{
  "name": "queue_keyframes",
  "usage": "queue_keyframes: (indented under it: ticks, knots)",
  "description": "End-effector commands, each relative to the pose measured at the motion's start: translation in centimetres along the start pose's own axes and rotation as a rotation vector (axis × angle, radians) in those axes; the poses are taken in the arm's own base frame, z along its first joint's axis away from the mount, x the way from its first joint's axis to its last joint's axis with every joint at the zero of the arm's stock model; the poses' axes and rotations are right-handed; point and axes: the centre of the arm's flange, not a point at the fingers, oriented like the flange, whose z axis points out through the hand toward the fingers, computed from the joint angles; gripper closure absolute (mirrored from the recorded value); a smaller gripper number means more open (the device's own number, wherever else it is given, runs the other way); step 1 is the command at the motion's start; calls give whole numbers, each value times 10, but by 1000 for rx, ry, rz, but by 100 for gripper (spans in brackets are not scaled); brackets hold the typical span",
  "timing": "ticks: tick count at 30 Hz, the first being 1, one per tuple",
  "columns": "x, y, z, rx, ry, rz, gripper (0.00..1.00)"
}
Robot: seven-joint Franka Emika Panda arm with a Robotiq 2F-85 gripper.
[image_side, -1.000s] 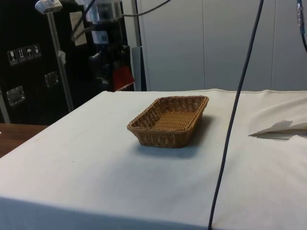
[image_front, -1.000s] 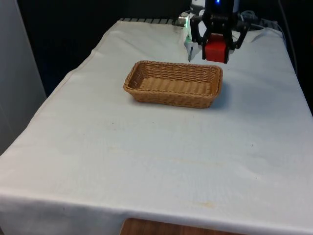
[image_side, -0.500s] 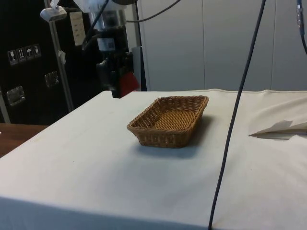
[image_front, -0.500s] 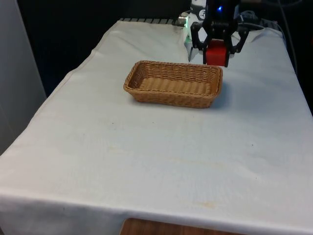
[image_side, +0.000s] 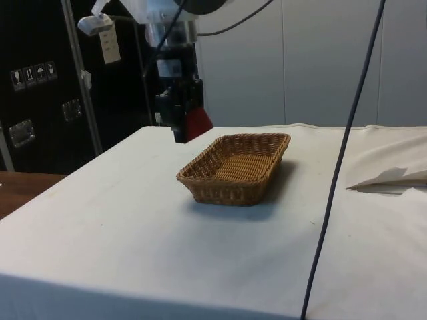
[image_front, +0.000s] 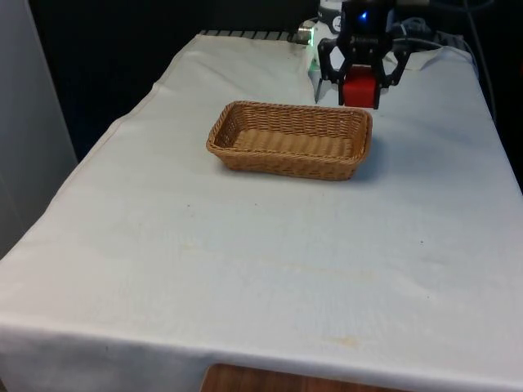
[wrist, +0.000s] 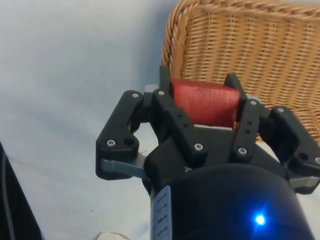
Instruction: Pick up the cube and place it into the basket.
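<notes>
The cube [image_front: 360, 89] in the black pincer [image_front: 360, 82] is red; the basket [image_front: 289, 139] just beside the pincer is tan, with a woven pattern; the counter [image_front: 270, 261] below is white.

White arm [image_side: 157, 10], black screw-studded fingers [wrist: 172, 120], dangling cables.

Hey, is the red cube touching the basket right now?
Apart. In the side view the red cube, clamped in the gripper, hangs in the air beside the basket, with background visible between them.
</notes>
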Motion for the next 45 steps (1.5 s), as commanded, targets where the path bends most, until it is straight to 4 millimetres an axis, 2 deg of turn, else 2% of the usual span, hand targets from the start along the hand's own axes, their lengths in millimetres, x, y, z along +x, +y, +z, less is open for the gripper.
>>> queue_keyframes:
  ticks: [1,9,10,18,19,27,35,45]
  knots:
    - [-5,2,-1,14,11,-6,97]
    - [-23,14,8,21,16,-24,97]
    - [-20,14,9,9,5,-20,97]
    - [-47,30,21,27,27,-30,97]
    - [-43,27,21,18,16,-28,97]
    - [-61,54,33,25,35,-36,97]
    - [-63,80,47,21,36,-38,97]
    - [-63,86,52,10,30,-38,97]
